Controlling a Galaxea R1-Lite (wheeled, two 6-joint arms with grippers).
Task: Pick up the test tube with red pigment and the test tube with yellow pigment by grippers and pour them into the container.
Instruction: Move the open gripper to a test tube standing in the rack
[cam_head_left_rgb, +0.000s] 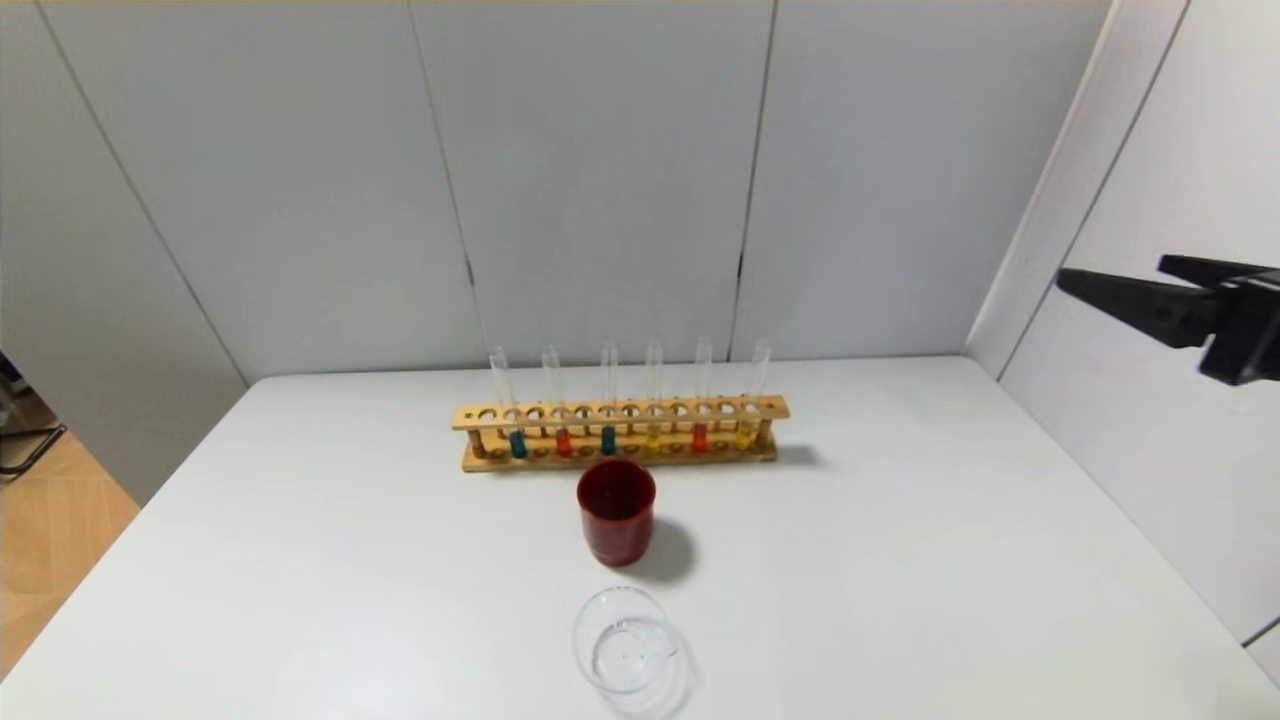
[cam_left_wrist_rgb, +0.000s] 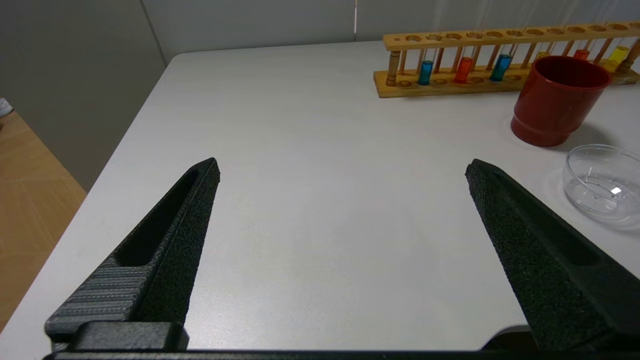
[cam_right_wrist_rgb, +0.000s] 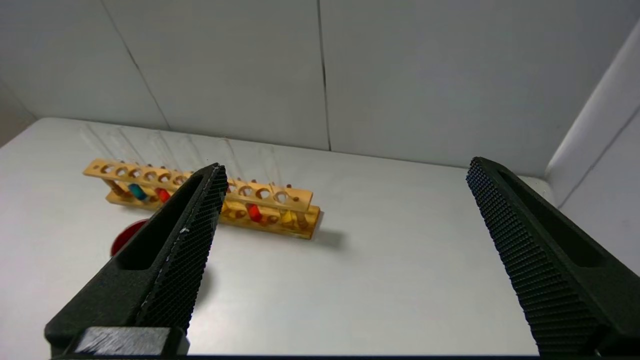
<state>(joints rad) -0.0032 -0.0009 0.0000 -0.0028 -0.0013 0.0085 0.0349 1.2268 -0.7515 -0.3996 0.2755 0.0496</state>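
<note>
My left hand: nearest of all, low over the near left part of the worktop, fingers spread wide with nothing between them; it does not show in the head view.
My right hand: raised at the far right, well above the worktop, fingers wide apart and empty; from its wrist it looks down toward the rack.
Container: shallow clear glass dish lying flat at the near middle of the worktop, apart from everything else; no coloured liquid shows in it.
Red cup: dark red, upright, between the container and the rack, just in front of the rack's middle.
Rack: wooden, lying crosswise behind the red cup, holding six upright tubes.
Tubes, from my left: teal, red-orange, teal, pale yellow, red-orange, yellow.
Test tube with red pigment: upright in the rack, second from the right end; another red one stands second from the left.
Test tube with yellow pigment: upright at the rack's right end; a paler yellow one stands near the middle.
Writing: I can read no brand, label or lettering on any item.
</note>
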